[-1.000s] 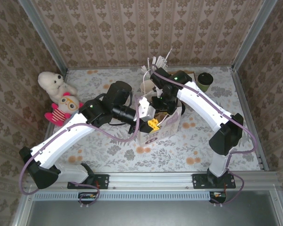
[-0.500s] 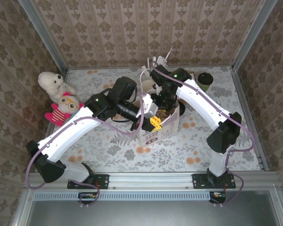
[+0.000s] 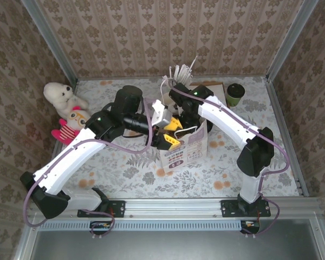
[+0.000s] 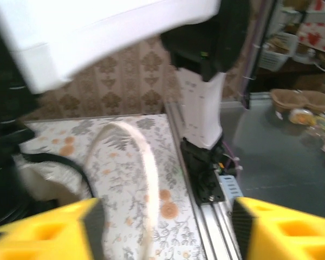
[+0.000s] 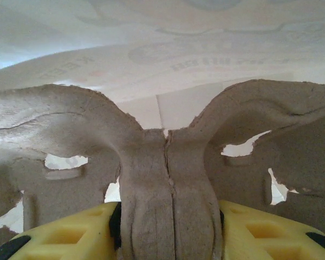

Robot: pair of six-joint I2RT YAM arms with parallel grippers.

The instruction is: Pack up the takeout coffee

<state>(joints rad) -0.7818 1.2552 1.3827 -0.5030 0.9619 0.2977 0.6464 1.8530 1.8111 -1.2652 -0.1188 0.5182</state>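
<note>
From above, the takeout coffee stood upright near the far right corner of the surface, black lid up, long axis vertical, well apart from the white paper bag at mid-surface. The left hand hovered at the bag's left rim, yellow fingers spread wide, holding nothing. Its wrist camera added the bag's white handle loop, showing between those fingers. Down inside the bag, the right wrist camera caught the right hand clamped on the centre ridge of a pulp cup carrier. Open surface lay between bag and right edge, and plush toys sat by the left edge.
</note>
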